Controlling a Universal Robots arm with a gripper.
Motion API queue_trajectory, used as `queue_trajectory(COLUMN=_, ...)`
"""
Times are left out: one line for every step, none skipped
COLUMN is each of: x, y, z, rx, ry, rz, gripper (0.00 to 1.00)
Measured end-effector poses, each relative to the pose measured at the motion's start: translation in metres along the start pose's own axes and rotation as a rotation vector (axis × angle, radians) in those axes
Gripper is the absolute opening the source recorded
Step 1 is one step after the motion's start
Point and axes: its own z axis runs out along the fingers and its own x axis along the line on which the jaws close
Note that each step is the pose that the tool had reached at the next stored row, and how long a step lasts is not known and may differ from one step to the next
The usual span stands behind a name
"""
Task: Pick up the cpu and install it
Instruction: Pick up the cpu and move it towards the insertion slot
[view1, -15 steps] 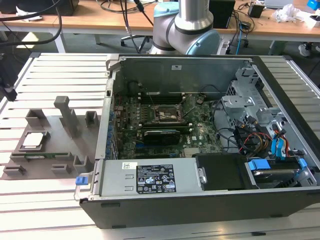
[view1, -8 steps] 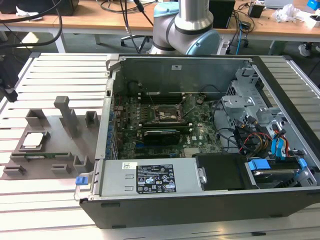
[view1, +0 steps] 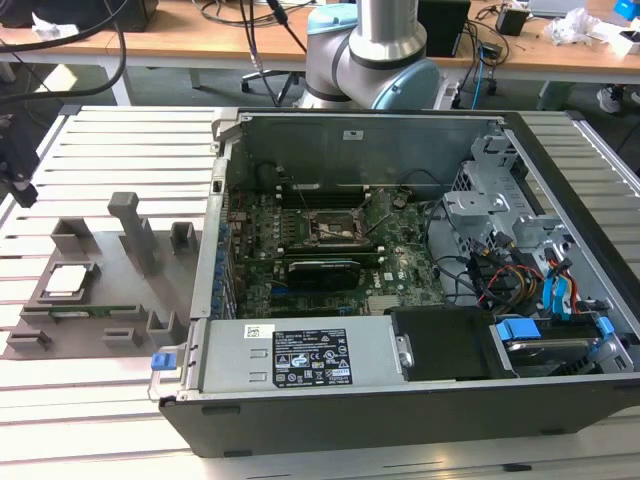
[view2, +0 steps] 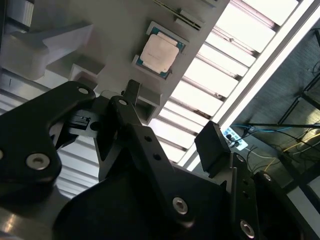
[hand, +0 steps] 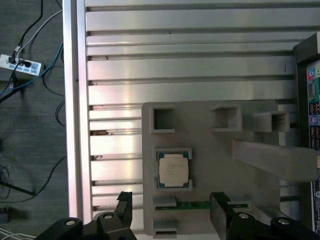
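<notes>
Slatted aluminium table (view1: 110, 150) across the whole scene, with a cable-strewn wooden bench (view1: 200, 40) along the upper edge of the exterior view. Open computer case (view1: 400, 425) lying on its side over the centre and the exterior view's right. Inside, green motherboard (view1: 262, 275) with the black-framed socket (view1: 335, 228) near the middle of the frame and a long black expansion card (view1: 322, 270) just below it. Labelled power supply (view1: 300, 360) along the near wall. Pale blue base of the robot arm (view1: 375, 60) behind the case, upper centre.

Grey fixture tray (view1: 108, 290) at the exterior view's left, mid-height, flat on the slats and just beside the case. Cpu (view1: 65, 281) seated flat in a square recess of that tray, silvery plate up, well apart from the socket and not yet installed. Dark shape (view1: 15, 160) at the far-left edge, upper half, possibly the gripper but too cut off to be sure.

In the first wrist view, cpu (hand: 173, 168) in its recess, with a green strip (hand: 192, 205) in a slot just beside it. Gripper (hand: 172, 206) over the tray, black fingers (hand: 125, 202) spread wide — nothing held, nothing touched. In the second wrist view, cpu (view2: 159, 51) beyond the gripper (view2: 172, 120), again wide apart with an empty gap.
</notes>
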Motion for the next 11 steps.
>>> queue_trajectory(x=0.0000, y=0.0000, z=0.0009, rx=0.0000, ry=0.0000, rz=0.000, gripper=0.72)
queue_trajectory(x=0.0000, y=0.0000, z=0.0015, rx=0.0001, ry=0.0001, rz=0.000, gripper=0.72)
queue_trajectory(x=0.0000, y=-0.0001, z=0.0020, rx=0.0000, ry=0.0001, rz=0.000, gripper=0.72)
queue_trajectory(x=0.0001, y=-0.0001, z=0.0026, rx=0.0000, ry=0.0000, rz=0.000, gripper=0.72)
queue_trajectory(x=0.0001, y=-0.0001, z=0.0029, rx=0.0001, ry=0.0001, rz=0.000, gripper=0.72)
queue_trajectory(x=0.0001, y=-0.0001, z=0.0035, rx=0.0001, ry=0.0001, rz=0.000, gripper=0.72)
queue_trajectory(x=0.0001, y=-0.0001, z=0.0039, rx=0.0001, ry=0.0001, rz=0.000, gripper=0.72)
queue_trajectory(x=0.0001, y=-0.0001, z=0.0043, rx=0.0001, ry=0.0001, rz=0.000, gripper=0.72)
queue_trajectory(x=0.0001, y=-0.0001, z=0.0047, rx=0.0000, ry=0.0000, rz=0.000, gripper=0.72)
queue_trajectory(x=0.0001, y=-0.0001, z=0.0050, rx=0.0001, ry=0.0002, rz=0.000, gripper=0.72)
queue_trajectory(x=0.0001, y=-0.0001, z=0.0054, rx=0.0001, ry=0.0000, rz=0.000, gripper=0.72)
